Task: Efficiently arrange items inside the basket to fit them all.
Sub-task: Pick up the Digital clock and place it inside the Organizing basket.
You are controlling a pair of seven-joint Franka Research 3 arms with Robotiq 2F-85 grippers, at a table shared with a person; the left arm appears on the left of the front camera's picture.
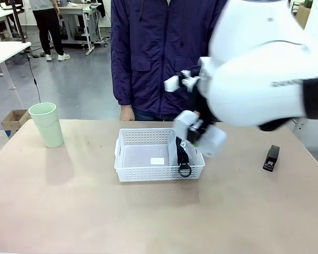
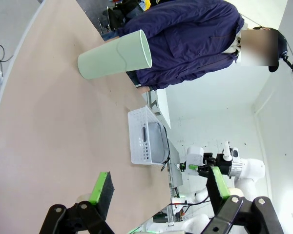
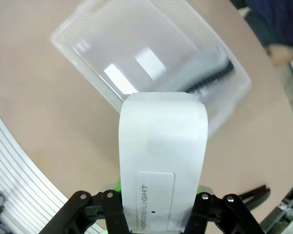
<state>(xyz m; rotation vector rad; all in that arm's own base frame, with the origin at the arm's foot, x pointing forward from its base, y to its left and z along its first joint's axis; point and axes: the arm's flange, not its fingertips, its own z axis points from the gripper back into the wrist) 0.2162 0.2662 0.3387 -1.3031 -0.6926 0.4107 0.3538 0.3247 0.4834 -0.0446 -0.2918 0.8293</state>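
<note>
The white basket (image 1: 143,138) stands mid-table. The grey pouch (image 1: 182,156) stands on edge inside its right end, black zipper and ring up. My right gripper (image 1: 199,132) hangs just over that end, shut on the white rounded box (image 1: 216,143). In the right wrist view the box (image 3: 161,146) fills the space between the green pads, above the basket (image 3: 73,41) and the pouch's zipper (image 3: 212,77). The pale green cup (image 1: 46,124) stands at the far left and the black stapler (image 1: 271,157) at the right. My left gripper (image 2: 160,187) is open and holds nothing, with the cup (image 2: 115,54) and basket (image 2: 145,139) far ahead.
A person in a dark purple jacket (image 1: 159,53) stands at the far edge behind the basket, one hand (image 1: 127,112) at the table's edge. A cardboard box (image 1: 15,119) sits on the floor at the far left. Bare tabletop (image 1: 148,217) lies in front of the basket.
</note>
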